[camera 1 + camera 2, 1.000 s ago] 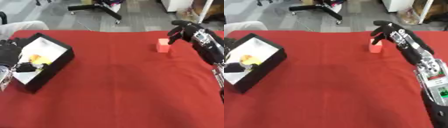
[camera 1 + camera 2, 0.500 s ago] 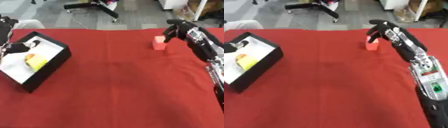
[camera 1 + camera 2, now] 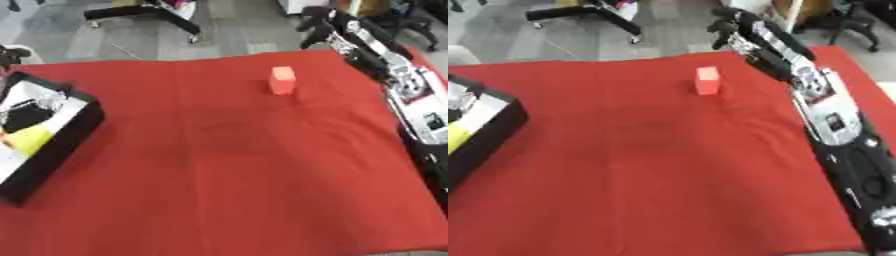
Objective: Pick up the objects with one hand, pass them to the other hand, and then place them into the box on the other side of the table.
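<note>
A small orange-red block [image 3: 282, 80] stands upright on the red tablecloth [image 3: 227, 170], towards the far right. My right hand [image 3: 730, 26] hovers past the table's far edge, beyond the block and apart from it, its fingers hanging relaxed and holding nothing. The black box [image 3: 54, 145] with a white inside lies at the left edge. It holds a yellow thing [image 3: 26, 141]. A dark bit of my left hand [image 3: 10, 54] shows at the left edge above the box.
My right arm [image 3: 833, 125] runs along the table's right side. Grey floor and an office chair base [image 3: 144, 11] lie beyond the far edge.
The camera has shifted, sliding the whole scene sideways. My right hand has drawn back from beside the block to beyond the far edge. My left hand is still at the box.
</note>
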Action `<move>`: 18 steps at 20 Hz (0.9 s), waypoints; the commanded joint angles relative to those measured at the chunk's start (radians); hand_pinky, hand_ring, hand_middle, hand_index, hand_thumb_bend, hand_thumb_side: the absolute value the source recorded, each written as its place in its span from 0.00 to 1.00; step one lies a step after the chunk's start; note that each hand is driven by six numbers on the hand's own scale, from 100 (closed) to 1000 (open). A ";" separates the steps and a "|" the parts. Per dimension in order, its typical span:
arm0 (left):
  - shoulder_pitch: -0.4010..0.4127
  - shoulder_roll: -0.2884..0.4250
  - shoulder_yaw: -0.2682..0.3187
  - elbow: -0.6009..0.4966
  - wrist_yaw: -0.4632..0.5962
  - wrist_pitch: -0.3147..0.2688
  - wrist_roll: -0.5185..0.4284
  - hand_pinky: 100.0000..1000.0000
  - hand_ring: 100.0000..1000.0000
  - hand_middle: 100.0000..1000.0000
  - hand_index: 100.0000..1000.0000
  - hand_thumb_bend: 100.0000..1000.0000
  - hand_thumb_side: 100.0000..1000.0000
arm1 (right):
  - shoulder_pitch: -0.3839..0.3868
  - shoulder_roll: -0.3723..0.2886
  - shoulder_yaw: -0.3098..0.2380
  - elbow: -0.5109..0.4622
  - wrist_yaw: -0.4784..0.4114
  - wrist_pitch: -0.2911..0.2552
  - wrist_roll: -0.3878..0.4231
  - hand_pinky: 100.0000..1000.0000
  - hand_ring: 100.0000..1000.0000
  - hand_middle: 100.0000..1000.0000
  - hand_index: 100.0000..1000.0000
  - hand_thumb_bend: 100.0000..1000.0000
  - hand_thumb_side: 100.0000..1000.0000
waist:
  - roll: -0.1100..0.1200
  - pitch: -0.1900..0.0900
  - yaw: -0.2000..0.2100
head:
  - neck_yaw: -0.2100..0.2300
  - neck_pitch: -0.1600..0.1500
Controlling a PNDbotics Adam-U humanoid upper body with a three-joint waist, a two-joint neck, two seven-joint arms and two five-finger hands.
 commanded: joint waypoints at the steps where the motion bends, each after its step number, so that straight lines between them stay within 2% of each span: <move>1: 0.012 -0.063 -0.042 -0.099 0.053 -0.051 0.050 0.71 0.54 0.56 0.76 0.41 0.77 | -0.065 -0.080 0.002 0.069 0.051 -0.016 0.018 0.82 0.79 0.86 0.97 0.00 0.83 | 0.005 -0.004 0.021 | -0.076 -0.032; 5: 0.063 -0.170 -0.108 -0.206 0.119 -0.115 0.111 0.71 0.52 0.54 0.75 0.39 0.79 | -0.124 -0.065 -0.007 0.176 0.117 0.024 0.038 0.85 0.85 0.90 0.98 0.00 0.91 | 0.012 0.013 0.074 | -0.170 -0.055; 8: 0.084 -0.239 -0.156 -0.282 0.166 -0.119 0.091 0.71 0.52 0.54 0.75 0.39 0.80 | -0.146 -0.047 -0.007 0.252 0.164 0.039 0.025 0.86 0.86 0.91 0.99 0.00 0.96 | 0.016 0.023 0.106 | -0.219 -0.061; 9: 0.088 -0.248 -0.169 -0.307 0.181 -0.111 0.077 0.71 0.52 0.53 0.75 0.39 0.80 | -0.152 -0.043 -0.004 0.277 0.179 0.035 0.019 0.86 0.87 0.92 0.99 0.00 0.95 | 0.016 0.025 0.113 | -0.229 -0.061; 10: 0.090 -0.251 -0.180 -0.331 0.196 -0.103 0.063 0.71 0.51 0.53 0.75 0.38 0.81 | -0.157 -0.039 -0.001 0.301 0.194 0.032 0.012 0.86 0.87 0.92 0.99 0.00 1.00 | 0.015 0.028 0.118 | -0.239 -0.060; 14: 0.102 -0.243 -0.202 -0.427 0.255 -0.056 0.005 0.71 0.51 0.53 0.75 0.38 0.82 | -0.170 -0.030 0.018 0.397 0.253 0.014 -0.028 0.88 0.90 0.94 1.00 0.00 1.00 | 0.011 0.033 0.129 | -0.253 -0.058; 18: 0.102 -0.236 -0.201 -0.455 0.313 -0.036 -0.052 0.71 0.51 0.52 0.75 0.37 0.83 | -0.181 -0.035 0.047 0.491 0.311 0.000 -0.083 0.90 0.95 0.97 1.00 0.00 1.00 | 0.007 0.035 0.138 | -0.261 -0.062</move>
